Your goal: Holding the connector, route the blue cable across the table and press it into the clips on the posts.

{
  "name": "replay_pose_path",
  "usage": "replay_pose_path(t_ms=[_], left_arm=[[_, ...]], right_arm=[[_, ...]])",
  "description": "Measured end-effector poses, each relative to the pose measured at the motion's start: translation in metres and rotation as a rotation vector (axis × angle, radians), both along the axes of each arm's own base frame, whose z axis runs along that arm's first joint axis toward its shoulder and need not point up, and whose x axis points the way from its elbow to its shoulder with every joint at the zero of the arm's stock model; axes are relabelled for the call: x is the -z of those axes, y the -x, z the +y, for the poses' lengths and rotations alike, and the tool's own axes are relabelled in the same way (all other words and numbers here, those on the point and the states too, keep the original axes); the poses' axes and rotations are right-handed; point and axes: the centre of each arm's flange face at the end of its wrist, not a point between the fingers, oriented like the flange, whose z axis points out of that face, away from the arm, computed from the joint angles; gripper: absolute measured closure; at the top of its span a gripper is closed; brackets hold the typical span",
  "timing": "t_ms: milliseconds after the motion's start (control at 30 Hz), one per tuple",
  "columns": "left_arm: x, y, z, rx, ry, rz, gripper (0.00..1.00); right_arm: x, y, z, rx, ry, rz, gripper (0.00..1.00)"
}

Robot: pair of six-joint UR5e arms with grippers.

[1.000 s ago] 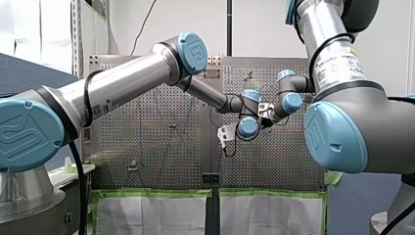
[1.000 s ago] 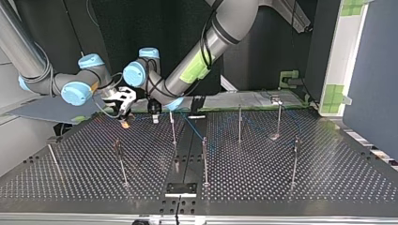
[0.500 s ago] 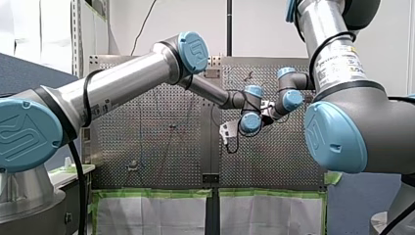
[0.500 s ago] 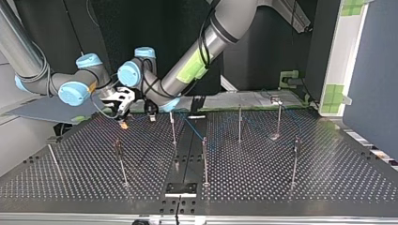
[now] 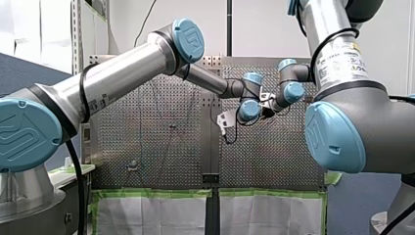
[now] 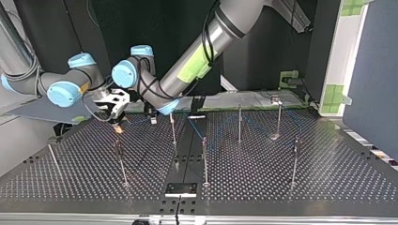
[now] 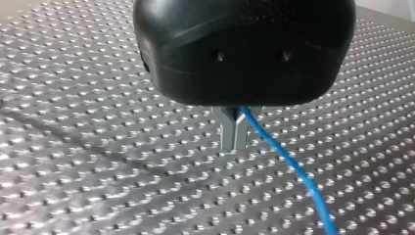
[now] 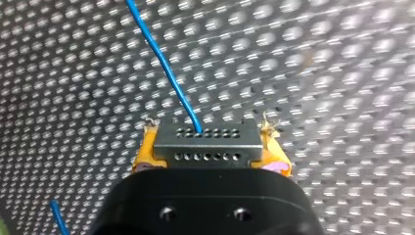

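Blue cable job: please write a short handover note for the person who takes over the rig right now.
Right gripper: shut on the connector, low over the table at the top view's left.
Left gripper: shut on the blue cable, close beside the right one.
Done: the cable seems to run past the posts at the top view's right; its seating in the clips is too small to tell.
Left: the front left post shows no cable; route and press there.

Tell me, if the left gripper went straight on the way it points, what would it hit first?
Probably the perforated table: my left gripper, shut on the blue cable, points down at it with nothing else visibly between.
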Motion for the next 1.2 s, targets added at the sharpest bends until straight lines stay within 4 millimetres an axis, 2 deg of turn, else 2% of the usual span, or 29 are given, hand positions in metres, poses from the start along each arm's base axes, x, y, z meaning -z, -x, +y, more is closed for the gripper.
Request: replay_pose_path(t_ms=[233, 667, 867, 1033, 1200], left_arm=[[-0.027, 0.011, 0.006, 0.004, 0.004, -0.021, 1.00], [-0.110, 0.041, 0.000, 0.037, 0.074, -0.094, 1.00], [-0.146, 0.051, 0.002, 0.043, 0.106, -0.125, 1.00], [-0.157, 0.055, 0.003, 0.048, 0.119, -0.137, 1.00], [-0.158, 0.053, 0.001, 0.056, 0.128, -0.150, 1.00]], right_arm=[[-0.041, 0.005, 0.003, -0.007, 0.025, -0.030, 1.00], [-0.105, 0.020, 0.019, -0.010, 0.081, -0.055, 1.00], [-0.141, 0.022, 0.029, -0.024, 0.126, -0.068, 1.00], [-0.168, 0.023, 0.040, -0.029, 0.163, -0.079, 1.00], [-0.180, 0.022, 0.046, -0.039, 0.182, -0.086, 1.00]])
